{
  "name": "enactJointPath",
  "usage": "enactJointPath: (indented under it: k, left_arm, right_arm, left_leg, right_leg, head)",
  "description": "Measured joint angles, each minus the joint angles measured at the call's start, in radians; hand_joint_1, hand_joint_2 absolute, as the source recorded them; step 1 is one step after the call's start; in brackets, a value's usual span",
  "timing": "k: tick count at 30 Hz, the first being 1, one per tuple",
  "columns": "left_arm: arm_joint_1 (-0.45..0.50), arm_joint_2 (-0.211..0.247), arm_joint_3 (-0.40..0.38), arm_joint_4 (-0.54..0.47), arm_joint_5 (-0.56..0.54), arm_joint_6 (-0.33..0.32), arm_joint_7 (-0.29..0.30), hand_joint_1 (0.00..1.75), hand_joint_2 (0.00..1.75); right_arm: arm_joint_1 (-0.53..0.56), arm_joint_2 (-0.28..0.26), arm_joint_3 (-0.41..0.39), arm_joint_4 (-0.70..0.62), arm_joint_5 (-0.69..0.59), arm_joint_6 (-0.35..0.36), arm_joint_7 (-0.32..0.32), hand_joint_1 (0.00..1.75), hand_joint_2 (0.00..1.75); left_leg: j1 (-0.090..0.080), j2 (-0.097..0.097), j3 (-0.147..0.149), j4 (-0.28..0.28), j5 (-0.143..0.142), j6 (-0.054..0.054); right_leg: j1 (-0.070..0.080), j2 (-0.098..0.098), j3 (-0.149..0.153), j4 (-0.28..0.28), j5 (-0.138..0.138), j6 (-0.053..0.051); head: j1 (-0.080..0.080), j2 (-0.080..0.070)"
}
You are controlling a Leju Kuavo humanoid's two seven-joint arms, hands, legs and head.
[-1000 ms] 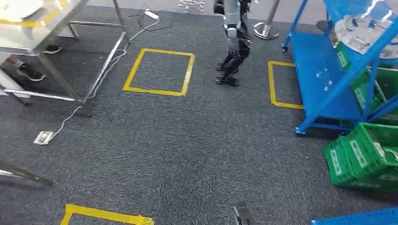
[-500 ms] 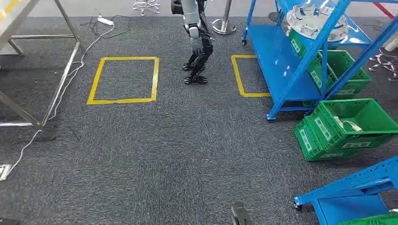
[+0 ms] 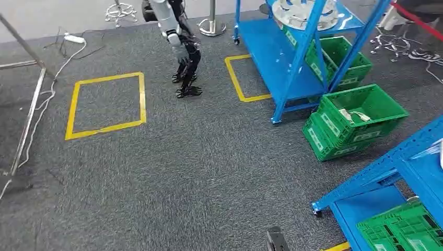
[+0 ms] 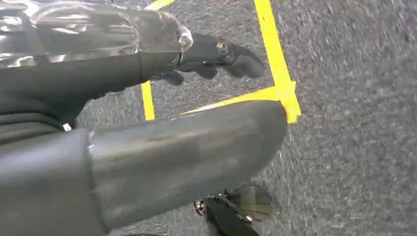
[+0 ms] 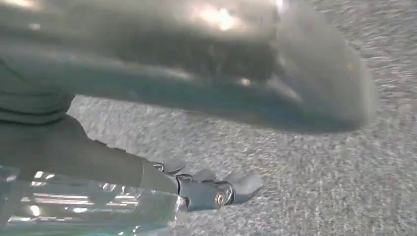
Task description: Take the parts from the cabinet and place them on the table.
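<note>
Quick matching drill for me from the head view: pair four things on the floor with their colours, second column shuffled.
Things:
1. shelving rack
2. stacked crates
3. taped floor square
4. carpet

Colours:
A. yellow
B. dark grey
C. blue
D. green

Pairs: 1-C, 2-D, 3-A, 4-B
</note>
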Motion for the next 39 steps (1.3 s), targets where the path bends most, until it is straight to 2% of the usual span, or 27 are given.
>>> enactJointPath:
  k: [2, 3, 5, 6, 7, 11, 12, 13, 14, 16, 17, 19, 21, 22, 23, 26, 27, 28, 29, 31, 32, 33, 34, 36, 37, 38, 39]
  left_arm:
    - [0.005, 0.0, 0.0, 0.0, 0.0, -0.001, 0.006, 0.0, 0.0]
    - [0.006, 0.0, 0.0, 0.0, 0.0, -0.001, 0.01, 0.0, 0.0]
    - [0.006, 0.0, -0.001, 0.0, 0.0, -0.001, 0.013, 0.0, 0.0]
    - [0.006, 0.001, -0.002, 0.0, 0.0, -0.001, 0.014, 0.0, 0.0]
    - [0.006, 0.001, -0.003, 0.0, 0.0, -0.002, 0.016, 0.0, 0.0]
    - [0.008, 0.0, -0.004, 0.0, 0.0, -0.002, 0.019, 0.0, 0.0]
    - [0.006, 0.0, -0.004, 0.0, 0.0, -0.002, 0.019, 0.0, 0.0]
    - [0.006, 0.0, -0.004, 0.0, 0.0, -0.002, 0.019, 0.0, 0.0]
    - [0.009, 0.0, -0.004, 0.0, 0.0, -0.002, 0.018, 0.0, 0.0]
    - [0.012, 0.0, -0.004, 0.0, 0.0, -0.002, 0.019, 0.0, 0.0]
    - [0.012, 0.001, -0.004, 0.0, 0.0, -0.002, 0.019, 0.0, 0.0]
    - [0.01, 0.001, -0.004, 0.0, 0.0, -0.002, 0.018, 0.0, 0.0]
    - [0.005, 0.0, -0.005, 0.0, 0.0, -0.002, 0.014, 0.0, 0.0]
    - [0.004, -0.001, -0.005, 0.0, 0.0, -0.002, 0.011, 0.0, 0.0]
    - [0.001, 0.0, -0.005, 0.0, 0.0, -0.002, 0.009, 0.0, 0.0]
    - [-0.001, -0.002, -0.005, 0.0, 0.0, -0.002, 0.008, 0.0, 0.0]
    - [-0.003, -0.001, -0.005, 0.0, 0.0, -0.002, 0.008, 0.0, 0.0]
    - [-0.006, 0.0, -0.005, 0.0, 0.0, -0.002, 0.008, 0.0, 0.0]
    - [-0.004, 0.0, -0.005, 0.0, 0.0, -0.002, 0.007, 0.0, 0.0]
    - [0.002, 0.001, -0.005, 0.001, 0.0, -0.002, 0.009, 0.0, 0.0]
    - [0.005, 0.002, -0.005, 0.001, 0.0, -0.002, 0.009, 0.0, 0.0]
    - [0.007, 0.003, -0.005, 0.001, 0.0, -0.002, 0.009, 0.0, 0.0]
    - [0.007, 0.004, -0.005, 0.001, 0.0, -0.002, 0.009, 0.0, 0.0]
    - [0.007, 0.007, -0.005, 0.001, 0.0, -0.003, 0.008, 0.0, 0.0]
    - [0.008, 0.008, -0.005, 0.001, 0.0, -0.003, 0.008, 0.0, 0.0]
    - [0.007, 0.008, -0.006, 0.001, 0.0, -0.005, 0.008, 0.0, 0.0]
    - [0.007, 0.008, -0.006, 0.001, 0.0, -0.005, 0.006, 0.0, 0.0]
  right_arm:
    - [0.0, 0.001, 0.0, 0.0, -0.003, 0.0, 0.0, 0.0, 0.0]
    - [0.003, 0.001, 0.0, 0.0, -0.003, 0.0, 0.0, 0.0, 0.0]
    - [0.005, 0.0, 0.0, 0.0, -0.005, 0.0, 0.0, 0.0, 0.0]
    - [0.003, 0.0, 0.0, 0.0, -0.006, 0.0, 0.0, 0.0, 0.0]
    - [0.002, -0.001, 0.0, 0.001, -0.006, 0.0, 0.0, 0.0, 0.0]
    - [0.002, -0.002, 0.0, 0.002, -0.008, 0.0, 0.003, 0.0, 0.0]
    - [0.004, -0.003, 0.001, 0.002, -0.007, 0.0, 0.003, 0.0, 0.0]
    - [0.003, -0.002, 0.001, 0.002, -0.007, 0.0, 0.003, 0.0, 0.0]
    - [-0.003, -0.002, 0.001, 0.002, -0.007, 0.0, 0.003, 0.0, 0.0]
    - [-0.008, -0.002, 0.001, 0.002, -0.007, 0.0, 0.003, 0.0, 0.0]
    - [-0.004, -0.002, 0.001, 0.002, -0.007, 0.0, 0.003, 0.0, 0.0]
    - [0.006, -0.002, 0.001, 0.002, -0.007, 0.0, 0.003, 0.0, 0.0]
    - [0.01, -0.003, 0.001, 0.003, -0.008, 0.0, 0.003, 0.0, 0.0]
    - [0.009, -0.003, 0.001, 0.003, -0.009, 0.0, 0.003, 0.0, 0.0]
    - [0.006, -0.004, 0.001, 0.003, -0.01, 0.0, 0.003, 0.0, 0.0]
    - [0.009, -0.004, 0.001, 0.003, -0.014, 0.0, 0.003, 0.0, 0.0]
    - [0.01, -0.004, 0.001, 0.003, -0.014, 0.0, 0.004, 0.0, 0.0]
    - [0.012, -0.003, 0.002, 0.003, -0.014, 0.0, 0.004, 0.0, 0.0]
    - [0.007, -0.004, 0.002, 0.003, -0.015, 0.001, 0.004, 0.0, 0.0]
    - [-0.001, -0.003, 0.002, 0.003, -0.017, 0.001, 0.004, 0.0, 0.0]
    - [-0.001, -0.002, 0.002, 0.003, -0.018, 0.003, 0.004, 0.0, 0.0]
    - [0.001, -0.002, 0.002, 0.003, -0.018, 0.003, 0.004, 0.0, 0.0]
    - [0.004, -0.003, 0.003, 0.003, -0.018, 0.003, 0.004, 0.0, 0.0]
    - [0.003, -0.003, 0.003, 0.003, -0.02, 0.003, 0.004, 0.0, 0.0]
    - [0.003, -0.003, 0.003, 0.003, -0.021, 0.003, 0.004, 0.0, 0.0]
    - [-0.002, -0.003, 0.003, 0.003, -0.022, 0.003, 0.004, 0.0, 0.0]
    - [-0.003, -0.003, 0.003, 0.003, -0.024, 0.003, 0.005, 0.0, 0.0]
  left_leg:
    - [-0.001, 0.005, -0.07, 0.093, -0.009, 0.0]
    - [-0.002, 0.007, -0.074, 0.075, 0.023, 0.0]
    - [-0.001, -0.012, -0.022, -0.074, 0.141, 0.003]
    - [0.002, -0.05, 0.009, -0.159, 0.186, 0.004]
    - [0.009, -0.12, 0.016, -0.174, 0.167, 0.006]
    - [0.004, -0.067, 0.036, -0.198, 0.16, 0.023]
    - [0.009, -0.047, 0.042, -0.206, 0.161, 0.028]
    - [0.006, -0.029, 0.048, -0.21, 0.158, 0.034]
    - [0.002, -0.007, 0.053, -0.211, 0.155, 0.038]
    - [-0.003, 0.041, 0.059, -0.211, 0.145, 0.041]
    - [-0.004, 0.058, 0.062, -0.211, 0.141, 0.04]
    - [-0.006, 0.084, 0.074, -0.211, 0.13, 0.038]
    - [-0.006, 0.103, 0.091, -0.211, 0.119, 0.033]
    - [-0.006, 0.114, 0.092, -0.214, 0.114, 0.03]
    - [-0.011, 0.117, 0.095, -0.212, 0.11, 0.022]
    - [-0.006, 0.141, 0.107, -0.222, 0.107, 0.009]
    - [-0.004, 0.135, 0.109, -0.221, 0.096, 0.001]
    - [0.0, 0.037, 0.106, -0.194, 0.079, 0.001]
    - [-0.003, 0.006, 0.076, -0.133, 0.049, 0.002]
    - [-0.002, -0.001, -0.014, 0.028, -0.014, -0.001]
    - [-0.003, 0.002, -0.05, 0.083, -0.024, -0.003]
    - [-0.003, 0.006, -0.068, 0.092, -0.005, -0.003]
    - [-0.002, 0.007, -0.062, 0.049, 0.044, -0.002]
    - [0.0, -0.02, -0.004, -0.112, 0.158, -0.001]
    - [0.004, -0.08, 0.017, -0.167, 0.174, 0.002]
    - [0.01, -0.11, 0.028, -0.19, 0.16, 0.003]
    - [0.005, -0.09, 0.031, -0.187, 0.155, 0.01]
  right_leg:
    - [0.003, 0.03, 0.004, 0.001, -0.003, -0.003]
    - [0.003, 0.045, 0.008, 0.002, -0.006, -0.002]
    - [0.001, 0.076, 0.021, 0.007, -0.016, 0.005]
    - [-0.001, 0.09, 0.025, 0.013, -0.023, 0.01]
    - [0.002, 0.1, 0.019, 0.02, -0.031, 0.018]
    - [-0.011, 0.161, 0.006, 0.016, -0.029, 0.041]
    - [-0.009, 0.129, 0.004, 0.028, -0.037, 0.044]
    - [-0.005, 0.064, -0.012, 0.062, -0.059, 0.05]
    - [-0.007, 0.03, -0.047, 0.127, -0.095, 0.056]
    - [-0.012, 0.007, -0.138, 0.291, -0.16, 0.064]
    - [-0.014, 0.005, -0.161, 0.329, -0.163, 0.066]
    - [-0.017, 0.003, -0.137, 0.269, -0.099, 0.063]
    - [-0.013, -0.019, -0.054, 0.098, -0.001, 0.051]
    - [-0.002, -0.064, -0.024, 0.048, -0.005, 0.04]
    - [0.008, -0.073, -0.015, 0.029, -0.011, 0.032]
    - [0.014, -0.051, -0.017, 0.025, -0.018, 0.021]
    - [0.003, -0.041, -0.003, 0.006, -0.01, 0.014]
    - [0.001, -0.036, 0.004, -0.001, -0.01, 0.008]
    - [-0.001, -0.026, 0.007, -0.001, -0.01, 0.004]
    - [0.0, 0.0, 0.01, -0.001, -0.015, -0.002]
    - [0.001, 0.016, 0.014, -0.001, -0.017, -0.003]
    - [0.002, 0.032, 0.02, 0.0, -0.021, -0.002]
    - [0.001, 0.048, 0.027, 0.001, -0.025, 0.001]
    - [-0.002, 0.078, 0.04, 0.007, -0.037, 0.008]
    - [-0.006, 0.088, 0.038, 0.012, -0.044, 0.014]
    - [-0.002, 0.104, 0.032, 0.022, -0.051, 0.023]
    - [-0.007, 0.115, 0.029, 0.02, -0.049, 0.029]
  head:
    - [-0.009, 0.0]
    - [-0.012, 0.0]
    - [-0.016, 0.0]
    - [-0.019, 0.0]
    - [-0.023, 0.0]
    - [-0.021, 0.0]
    - [-0.017, 0.0]
    - [-0.004, 0.0]
    - [0.009, 0.0]
    - [0.012, 0.0]
    - [0.013, 0.0]
    - [0.019, 0.0]
    - [0.023, 0.0]
    - [0.023, 0.0]
    - [0.022, 0.0]
    - [0.019, 0.0]
    - [0.022, 0.0]
    - [0.015, 0.0]
    - [0.011, 0.0]
    - [-0.003, 0.0]
    - [-0.008, 0.0]
    - [-0.011, 0.0]
    - [-0.014, 0.0]
    - [-0.019, 0.0]
    - [-0.022, 0.0]
    - [-0.028, 0.0]
    - [-0.027, 0.0]
